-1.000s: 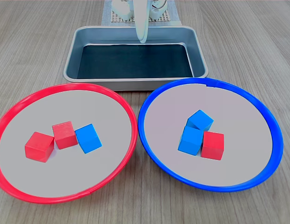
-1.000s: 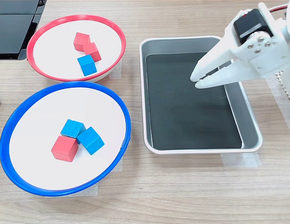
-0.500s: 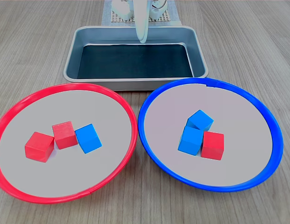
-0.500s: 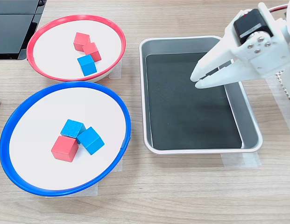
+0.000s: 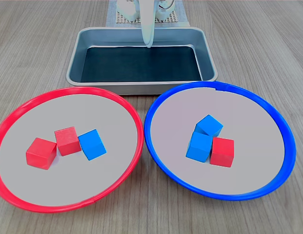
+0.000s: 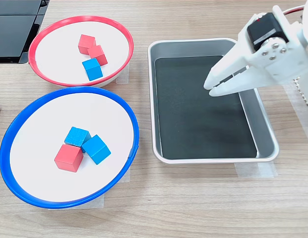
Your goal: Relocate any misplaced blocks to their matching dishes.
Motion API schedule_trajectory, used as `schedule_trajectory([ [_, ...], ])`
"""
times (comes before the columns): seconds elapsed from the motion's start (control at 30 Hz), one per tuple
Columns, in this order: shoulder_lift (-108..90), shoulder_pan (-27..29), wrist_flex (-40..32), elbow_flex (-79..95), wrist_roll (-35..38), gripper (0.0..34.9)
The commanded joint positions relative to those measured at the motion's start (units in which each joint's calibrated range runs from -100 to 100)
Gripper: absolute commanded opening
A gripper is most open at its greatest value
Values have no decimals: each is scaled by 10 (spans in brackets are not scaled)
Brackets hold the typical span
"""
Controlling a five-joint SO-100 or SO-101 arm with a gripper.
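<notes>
1. Empty and nearly clenched, with only a thin slit between its white fingers, the end effector (image 6: 209, 88) hung above the silver tray (image 6: 265, 121), well apart from both plates.
2. Nothing lay in the tray's dark bottom, as far as both exterior views showed.
3. On the red-rimmed plate (image 5: 24, 109) sat two red cubes, and the stray blue cube (image 5: 92, 144) touched the nearer of them on the first exterior view's right.
4. On the blue-rimmed plate (image 5: 268, 107) two blue cubes sat together, with the stray red cube (image 5: 222, 151) pressed against one of them on the first exterior view's right.
5. Judged from that layout, no part of the sorting was done: each plate held one cube of the wrong colour.
6. Left to do were two full transfers: the blue cube over to the blue-rimmed plate and the red cube to the red-rimmed one.
7. Both strays touched neighbours, so each pick probably needed care not to nudge the correctly placed cubes.
</notes>
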Motion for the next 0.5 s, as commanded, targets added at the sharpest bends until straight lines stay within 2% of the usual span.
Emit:
schedule_trajectory([
  [0.0,44,10,7,-59,15,4],
  [0.47,298,31,35,-367,77,4],
])
